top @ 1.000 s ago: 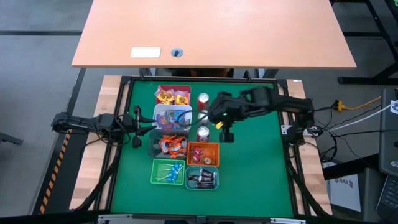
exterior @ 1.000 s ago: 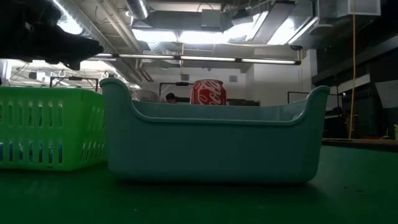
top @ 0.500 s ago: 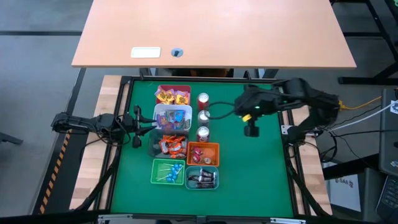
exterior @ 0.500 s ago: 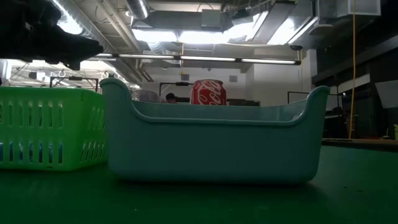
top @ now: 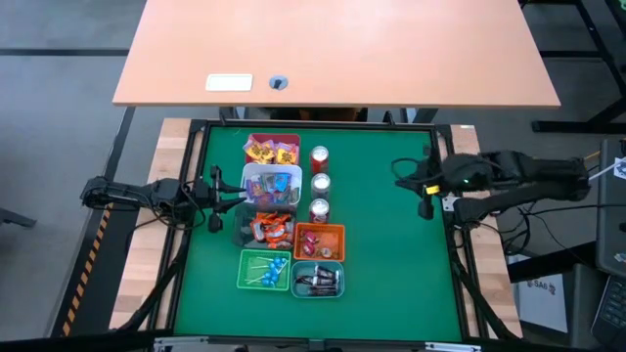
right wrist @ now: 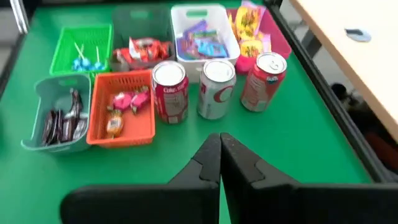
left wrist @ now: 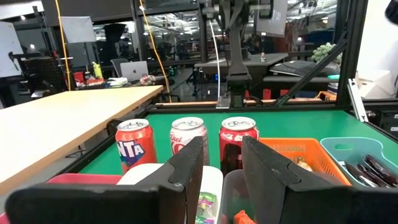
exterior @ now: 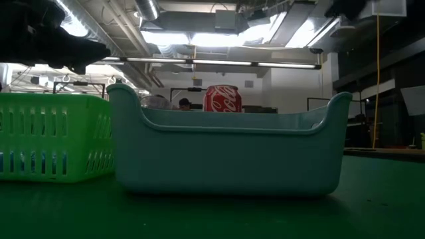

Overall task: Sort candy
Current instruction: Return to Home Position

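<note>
The candy lies sorted in six bins left of the table's middle: yellow in the red bin, blue in the white bin, red-orange in the grey bin, pink and orange in the orange bin, blue lollipops in the green bin, dark sweets in the teal bin. My left gripper stands open and level at the left edge, its fingers just short of the white and grey bins. My right gripper hangs shut and empty over the right edge, tilted down toward the cans.
Three cans stand in a row just right of the bins, seen also in the right wrist view. Bare green mat stretches from the cans to the right edge. The low view shows the teal bin and green bin close up.
My right gripper has drawn back from above the cans toward the table's right edge, sinking a little and tipping less steeply downward. It has stayed shut and empty. The bins, cans and candy have kept their places.
</note>
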Motion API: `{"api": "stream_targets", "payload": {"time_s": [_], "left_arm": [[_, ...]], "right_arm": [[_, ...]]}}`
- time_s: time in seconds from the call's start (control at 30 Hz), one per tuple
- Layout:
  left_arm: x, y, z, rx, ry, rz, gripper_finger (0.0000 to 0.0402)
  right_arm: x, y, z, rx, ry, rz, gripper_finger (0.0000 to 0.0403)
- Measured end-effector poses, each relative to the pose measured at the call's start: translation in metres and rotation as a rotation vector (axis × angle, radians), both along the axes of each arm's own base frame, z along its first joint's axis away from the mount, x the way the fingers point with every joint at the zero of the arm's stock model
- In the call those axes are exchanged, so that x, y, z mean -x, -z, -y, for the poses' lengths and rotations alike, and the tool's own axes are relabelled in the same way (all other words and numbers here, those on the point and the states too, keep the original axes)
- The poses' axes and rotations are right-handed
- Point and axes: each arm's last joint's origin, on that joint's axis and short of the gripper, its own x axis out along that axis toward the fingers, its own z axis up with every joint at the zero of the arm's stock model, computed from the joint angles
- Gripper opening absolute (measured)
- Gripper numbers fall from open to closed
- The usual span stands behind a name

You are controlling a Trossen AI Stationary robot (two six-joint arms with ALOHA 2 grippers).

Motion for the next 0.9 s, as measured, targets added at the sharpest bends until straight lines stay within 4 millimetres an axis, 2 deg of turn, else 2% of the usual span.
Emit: {"api": "stream_targets", "payload": {"time_s": [0.2,0.43,0.63,0.77,0.9], "left_arm": [[0.0,0.0,0.0,0.0,0.0,0.0,0.0101],[0.0,0.0,0.0,0.0,-0.001,-0.001,0.0101],[0.0,0.0,0.0,0.0,0.0,-0.001,0.0101],[0.0,0.0,0.0,0.0,-0.001,0.0,0.0101],[0.0,0.0,0.0,0.0,-0.001,0.0,0.0101]], "right_arm": [[0.036,0.058,0.005,-0.028,0.022,0.209,0.0005],[0.069,0.104,0.011,-0.033,0.086,0.371,0.0005],[0.083,0.124,0.014,0.023,0.12,0.474,0.0005],[0.089,0.122,0.014,0.009,0.123,0.554,0.0005],[0.084,0.132,0.014,0.006,0.123,0.566,0.0005]]}}
